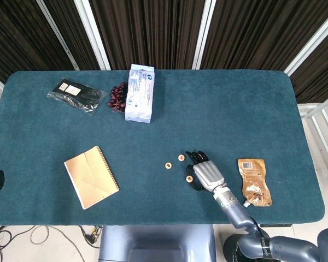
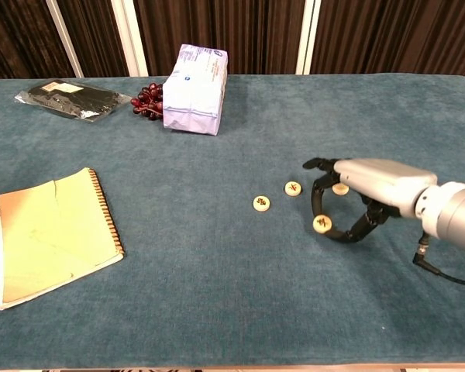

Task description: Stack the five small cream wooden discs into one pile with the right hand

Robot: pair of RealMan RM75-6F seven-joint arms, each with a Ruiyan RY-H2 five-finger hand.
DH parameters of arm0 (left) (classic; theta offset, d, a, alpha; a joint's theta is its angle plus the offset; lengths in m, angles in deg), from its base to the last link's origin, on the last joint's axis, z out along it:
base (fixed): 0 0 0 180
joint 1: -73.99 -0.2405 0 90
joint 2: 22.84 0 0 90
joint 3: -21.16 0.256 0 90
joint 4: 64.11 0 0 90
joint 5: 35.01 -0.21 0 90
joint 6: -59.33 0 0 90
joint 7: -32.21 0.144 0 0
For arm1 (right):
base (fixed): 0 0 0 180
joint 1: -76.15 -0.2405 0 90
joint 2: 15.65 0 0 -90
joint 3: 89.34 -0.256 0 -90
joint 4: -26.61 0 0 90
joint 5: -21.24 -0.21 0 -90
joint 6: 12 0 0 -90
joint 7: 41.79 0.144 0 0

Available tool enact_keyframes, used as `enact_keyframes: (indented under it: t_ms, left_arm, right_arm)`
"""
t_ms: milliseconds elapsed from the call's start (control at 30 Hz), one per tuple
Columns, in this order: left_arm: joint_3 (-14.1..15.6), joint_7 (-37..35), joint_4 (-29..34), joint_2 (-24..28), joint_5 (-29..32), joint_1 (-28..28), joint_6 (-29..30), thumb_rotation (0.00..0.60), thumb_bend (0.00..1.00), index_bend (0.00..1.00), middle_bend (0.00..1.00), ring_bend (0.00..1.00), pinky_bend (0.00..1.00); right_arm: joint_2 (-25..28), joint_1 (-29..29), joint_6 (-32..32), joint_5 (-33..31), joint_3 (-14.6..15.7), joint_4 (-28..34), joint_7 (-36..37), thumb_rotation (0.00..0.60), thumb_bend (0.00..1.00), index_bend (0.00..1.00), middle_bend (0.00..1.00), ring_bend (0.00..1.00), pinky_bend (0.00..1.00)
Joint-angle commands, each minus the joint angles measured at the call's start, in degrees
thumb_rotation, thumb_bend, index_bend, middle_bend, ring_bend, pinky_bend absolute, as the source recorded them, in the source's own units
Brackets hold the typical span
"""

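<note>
The right hand [image 2: 355, 198] holds one cream disc [image 2: 322, 224] pinched between thumb and a fingertip, seemingly lifted just clear of the blue counter [image 2: 217, 294] — though whether it is truly off the cloth I can't say. Two more discs lie to its left: the nearer disc [image 2: 293, 188] just beside the fingers, the farther disc [image 2: 261, 203] a little beyond. Another disc [image 2: 340, 188] peeks out under the palm. No pile exists yet — I'd judge the next move goes leftward. The left hand's fingers show at the left edge.
</note>
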Motion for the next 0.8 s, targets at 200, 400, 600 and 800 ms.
enact_keyframes:
  t_ms: [200, 400, 600, 800]
  left_arm:
    - [0.0, 0.0, 0.1, 0.0, 0.2, 0.0, -0.1, 0.600, 0.49, 0.17, 0.00, 0.00, 0.00]
    - [0.0, 0.0, 0.1, 0.1, 0.1, 0.0, -0.1, 0.600, 0.49, 0.17, 0.00, 0.00, 0.00]
    - [-0.1, 0.0, 0.2, 0.1, 0.2, 0.0, -0.1, 0.600, 0.49, 0.16, 0.00, 0.00, 0.00]
    - [-0.1, -0.2, 0.1, 0.1, 0.3, 0.0, -0.2, 0.600, 0.49, 0.16, 0.00, 0.00, 0.00]
  right_arm:
    - [4.6, -3.0, 4.2, -6.0, -4.1, 2.0, -1.2, 0.600, 0.41, 0.56, 0.00, 0.00, 0.00]
    - [5.2, -5.8, 6.3, -11.0, -6.1, -0.3, -3.8, 0.600, 0.41, 0.56, 0.00, 0.00, 0.00]
    - [4.6, -8.5, 8.5, -16.9, -7.3, -3.8, -6.1, 0.600, 0.41, 0.56, 0.00, 0.00, 0.00]
    - [3.8, -10.1, 10.8, -20.6, -7.4, -7.4, -5.8, 0.600, 0.41, 0.56, 0.00, 0.00, 0.00]
